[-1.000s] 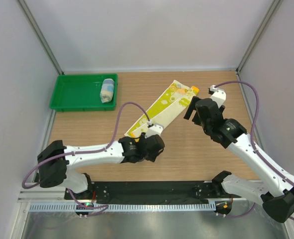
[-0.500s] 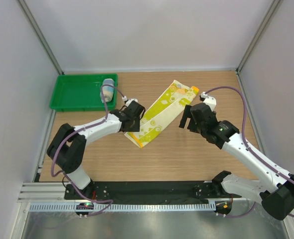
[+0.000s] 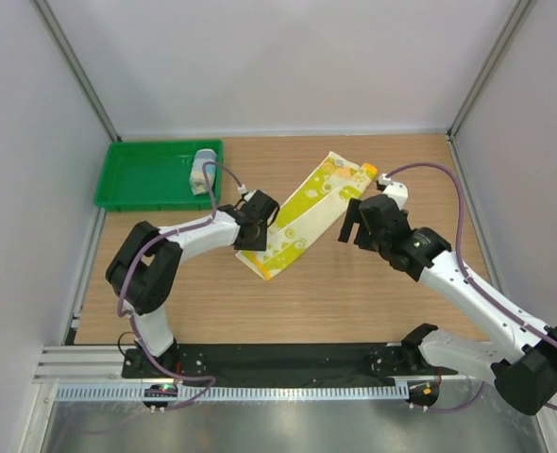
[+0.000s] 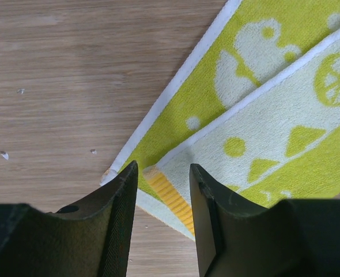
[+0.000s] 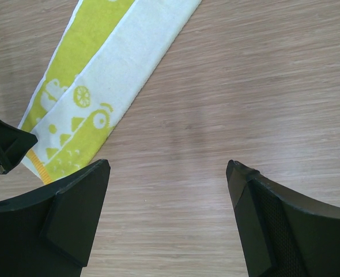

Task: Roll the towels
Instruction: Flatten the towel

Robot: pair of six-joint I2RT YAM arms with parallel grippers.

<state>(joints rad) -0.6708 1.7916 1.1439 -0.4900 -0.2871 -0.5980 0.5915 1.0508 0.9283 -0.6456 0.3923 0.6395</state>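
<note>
The long yellow-green and white towel (image 3: 312, 203) lies flat and diagonal on the table, its orange-edged near end toward me. My left gripper (image 3: 252, 243) hovers over that near end. In the left wrist view its jaws (image 4: 163, 170) stand partly open astride the orange-edged corner of the towel (image 4: 262, 115), not pinching it. The right gripper (image 3: 354, 222) is wide open over bare wood to the right of the towel (image 5: 95, 98), with nothing between the fingers (image 5: 167, 167). The light blue towel (image 3: 201, 170) sits rolled in the green tray.
The green tray (image 3: 142, 175) stands at the back left, near the left wall. Metal frame posts and white walls close in the table on three sides. Purple cables loop from both arms over the wood.
My left arm has swung from the front middle of the table out to the towel's near left end, and its jaws have narrowed slightly. The right gripper shifted a little leftward and nearer.
</note>
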